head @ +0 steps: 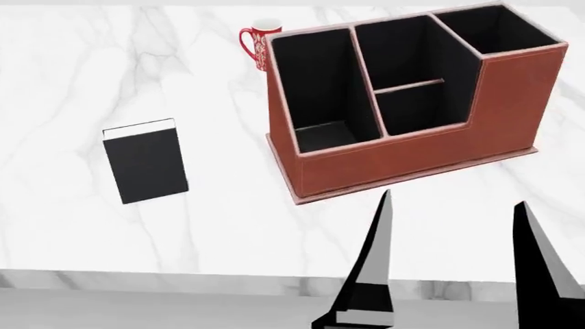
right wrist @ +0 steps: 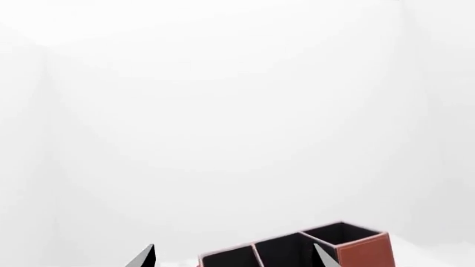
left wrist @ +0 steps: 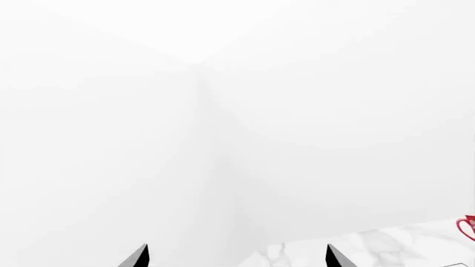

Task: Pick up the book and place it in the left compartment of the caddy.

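Still empty — caddy (head: 416, 147); book (head: 146, 164) outside.

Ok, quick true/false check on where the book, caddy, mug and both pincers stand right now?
1. The book stands upright on the marble table, apart from the caddy. True.
2. The book already sits in the left compartment. False: that compartment holds nothing visible.
3. The red mug stands beyond the caddy's far left corner. True.
4. The right pincer is shut on the book. False: its fingers are spread, holding nothing, near the table's front edge.
5. The left pincer is open, with only the wall and the table edge ahead of it. True.
6. The caddy lies tipped on its side. False: it stands upright, openings up.
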Controlling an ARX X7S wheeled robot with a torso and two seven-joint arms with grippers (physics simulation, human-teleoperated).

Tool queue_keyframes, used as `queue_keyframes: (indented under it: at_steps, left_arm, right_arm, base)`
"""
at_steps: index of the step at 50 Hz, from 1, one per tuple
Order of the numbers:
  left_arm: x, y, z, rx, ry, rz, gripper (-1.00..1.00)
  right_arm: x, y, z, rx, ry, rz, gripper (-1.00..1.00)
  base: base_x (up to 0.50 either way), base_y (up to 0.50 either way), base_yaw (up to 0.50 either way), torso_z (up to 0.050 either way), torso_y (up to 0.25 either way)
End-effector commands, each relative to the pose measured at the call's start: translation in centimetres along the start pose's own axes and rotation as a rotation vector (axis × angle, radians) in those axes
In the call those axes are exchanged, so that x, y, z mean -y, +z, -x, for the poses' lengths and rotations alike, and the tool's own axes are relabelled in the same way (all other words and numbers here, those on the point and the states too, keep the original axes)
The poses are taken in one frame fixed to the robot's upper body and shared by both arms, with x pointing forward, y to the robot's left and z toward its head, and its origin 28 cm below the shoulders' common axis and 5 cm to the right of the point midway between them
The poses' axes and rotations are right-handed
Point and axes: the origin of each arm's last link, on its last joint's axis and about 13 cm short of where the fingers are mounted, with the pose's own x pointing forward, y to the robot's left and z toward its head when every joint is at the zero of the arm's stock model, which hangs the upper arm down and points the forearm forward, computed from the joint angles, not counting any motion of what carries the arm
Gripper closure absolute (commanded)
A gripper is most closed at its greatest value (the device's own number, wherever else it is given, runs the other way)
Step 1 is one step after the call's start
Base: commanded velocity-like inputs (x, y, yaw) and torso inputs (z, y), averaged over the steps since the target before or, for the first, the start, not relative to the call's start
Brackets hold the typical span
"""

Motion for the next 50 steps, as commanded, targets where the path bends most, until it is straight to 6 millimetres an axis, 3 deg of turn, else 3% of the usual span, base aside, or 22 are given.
queue_keyframes:
  at_steps: [1,14,26,40,50]
  left_arm:
    - [0.2,-0.1,-0.2,-0.002,-0.003,0.002,-1.0]
    - [0.3,-0.1,-0.4,-0.004,-0.005,0.003,-1.0]
    - [0.3,-0.1,-0.4,-0.005,-0.008,0.002,-1.0]
    - [0.4,-0.1,-0.4,-0.008,-0.009,0.004,-1.0]
    - [0.4,-0.1,-0.4,-0.008,-0.01,0.004,-1.0]
  right_arm:
    - [-0.1,0.1,0.1,0.012,0.016,0.016,-1.0]
    - [-0.2,0.0,0.1,0.026,0.015,0.045,-1.0]
    - [-0.1,0.1,0.1,0.022,0.009,0.029,-1.0]
    - [-0.2,0.7,0.2,0.024,0.006,-0.033,-1.0]
    - [0.0,0.7,0.3,0.045,-0.016,-0.019,-1.0]
  base:
    - [0.05,0.0,0.0,0.0,0.0]
    - [0.21,0.0,0.0,0.0,0.0]
    - [0.18,0.49,0.0,0.0,0.0]
    - [0.41,0.0,0.0,0.0,0.0]
    - [0.02,0.0,0.0,0.0,0.002]
